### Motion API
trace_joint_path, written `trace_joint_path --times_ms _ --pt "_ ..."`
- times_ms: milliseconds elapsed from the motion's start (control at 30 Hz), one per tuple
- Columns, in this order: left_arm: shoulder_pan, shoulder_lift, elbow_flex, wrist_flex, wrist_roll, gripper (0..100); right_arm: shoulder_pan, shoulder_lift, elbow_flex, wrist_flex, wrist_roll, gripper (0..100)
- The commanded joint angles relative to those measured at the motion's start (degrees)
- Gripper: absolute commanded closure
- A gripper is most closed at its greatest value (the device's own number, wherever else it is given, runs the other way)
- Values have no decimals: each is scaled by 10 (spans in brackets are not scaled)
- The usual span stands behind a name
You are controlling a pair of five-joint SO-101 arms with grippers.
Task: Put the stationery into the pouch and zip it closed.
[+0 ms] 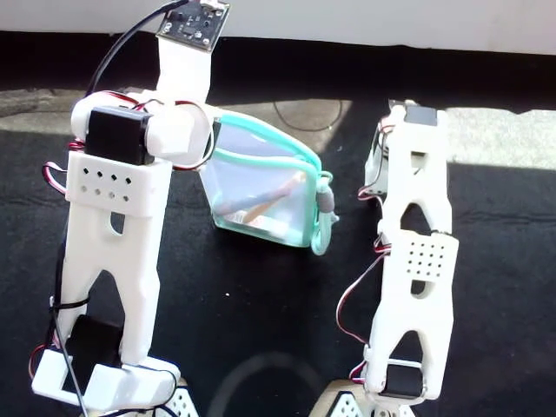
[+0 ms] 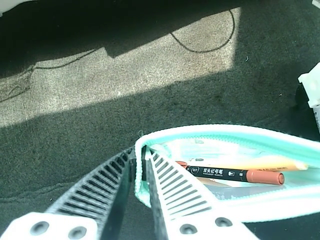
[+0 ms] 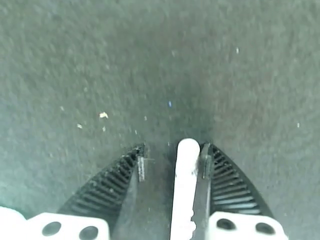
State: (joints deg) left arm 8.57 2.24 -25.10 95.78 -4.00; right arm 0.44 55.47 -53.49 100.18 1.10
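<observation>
A clear pouch [image 1: 261,195] with mint trim stands open on the black mat. In the left wrist view my left gripper [image 2: 140,153] is shut on the end of the pouch's rim [image 2: 200,131]. Inside lie a black marker with a brown cap [image 2: 232,174] and a pale orange pen [image 2: 280,162]. In the high view that gripper [image 1: 211,132] meets the pouch's left corner. My right gripper [image 3: 172,152] hangs open over bare mat, right of the pouch, with a white stick [image 3: 186,175] lying against one finger and not clamped.
A grey zipper pull with a mint loop [image 1: 325,213] hangs at the pouch's right end. A thin black cable [image 2: 205,42] curls on the sunlit strip of mat behind. The right arm [image 1: 415,252] stands right of the pouch.
</observation>
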Motion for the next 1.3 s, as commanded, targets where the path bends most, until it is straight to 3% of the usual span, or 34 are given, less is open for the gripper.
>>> trace_joint_path --times_ms 0,200,500,633,733,933,1267 --pt "-8 25 7 -8 0 991 0 -79 60 9 -6 822" --pt "-7 25 7 -16 0 991 4 -95 153 -34 -4 822" --pt "-7 25 7 -11 0 991 3 -65 172 -148 -2 831" --pt "-8 25 7 -11 0 991 2 -44 172 -145 32 991" --pt "-8 25 7 -11 0 991 7 -59 171 -142 33 995" --pt "-7 25 7 -11 0 991 9 -196 171 -89 33 992" --pt "-6 25 7 -11 1 991 -2 -553 171 -40 33 992"
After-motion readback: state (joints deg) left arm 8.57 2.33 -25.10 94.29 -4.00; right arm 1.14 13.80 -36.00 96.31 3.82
